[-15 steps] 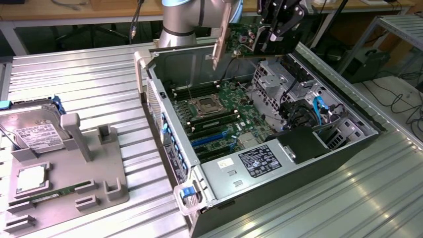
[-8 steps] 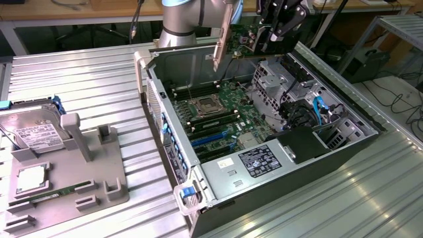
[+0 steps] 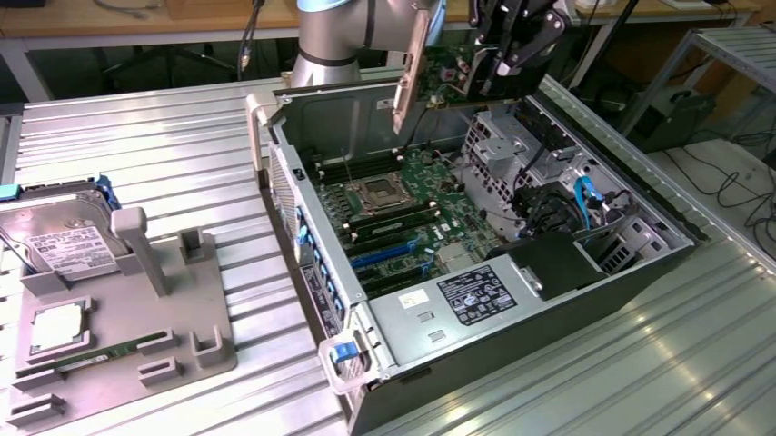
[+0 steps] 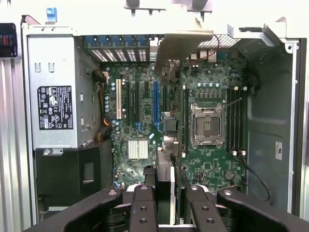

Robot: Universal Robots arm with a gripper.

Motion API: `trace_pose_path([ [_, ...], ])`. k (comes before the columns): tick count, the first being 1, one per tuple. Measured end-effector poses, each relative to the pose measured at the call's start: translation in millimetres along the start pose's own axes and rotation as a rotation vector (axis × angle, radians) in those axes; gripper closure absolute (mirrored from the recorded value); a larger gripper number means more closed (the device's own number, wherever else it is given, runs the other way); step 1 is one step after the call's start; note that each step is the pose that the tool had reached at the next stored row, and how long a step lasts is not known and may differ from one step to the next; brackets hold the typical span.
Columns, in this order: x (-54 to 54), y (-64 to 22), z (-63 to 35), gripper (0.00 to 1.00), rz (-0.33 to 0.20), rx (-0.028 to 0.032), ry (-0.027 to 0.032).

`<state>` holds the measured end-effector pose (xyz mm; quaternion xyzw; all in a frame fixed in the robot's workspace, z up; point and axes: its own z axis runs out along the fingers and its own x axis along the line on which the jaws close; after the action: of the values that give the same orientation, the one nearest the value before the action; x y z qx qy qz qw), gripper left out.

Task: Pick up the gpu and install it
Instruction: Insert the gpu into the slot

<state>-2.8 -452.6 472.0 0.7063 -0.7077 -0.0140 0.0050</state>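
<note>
My gripper (image 3: 501,65) is shut on the gpu (image 3: 452,77) and holds it in the air above the far end of the open computer case (image 3: 318,272). The card hangs on edge, its green board up by the fingers and its silver bracket (image 3: 406,86) pointing down toward the case's rear wall. In the wrist view the gpu (image 4: 167,166) shows edge-on between my two black fingers (image 4: 143,209), with the bracket (image 4: 181,46) at the far end. It hovers over the motherboard (image 4: 212,164), roughly in line with the blue slot (image 4: 155,104). The card touches nothing below it.
Inside the case are a bare CPU socket (image 3: 376,193), empty memory slots, blue slots (image 3: 388,259), a power supply (image 3: 455,304) and a drive cage (image 3: 503,145). On the exterior view's left, a grey fixture (image 3: 182,309) holds a hard drive (image 3: 67,241), a processor (image 3: 54,327) and a memory stick (image 3: 115,350).
</note>
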Motion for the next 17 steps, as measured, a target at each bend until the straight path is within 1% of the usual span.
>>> trace_pose_path([
  [17, 0.0, 0.0, 0.1, 0.72, -0.089, -0.0011, 0.0023],
])
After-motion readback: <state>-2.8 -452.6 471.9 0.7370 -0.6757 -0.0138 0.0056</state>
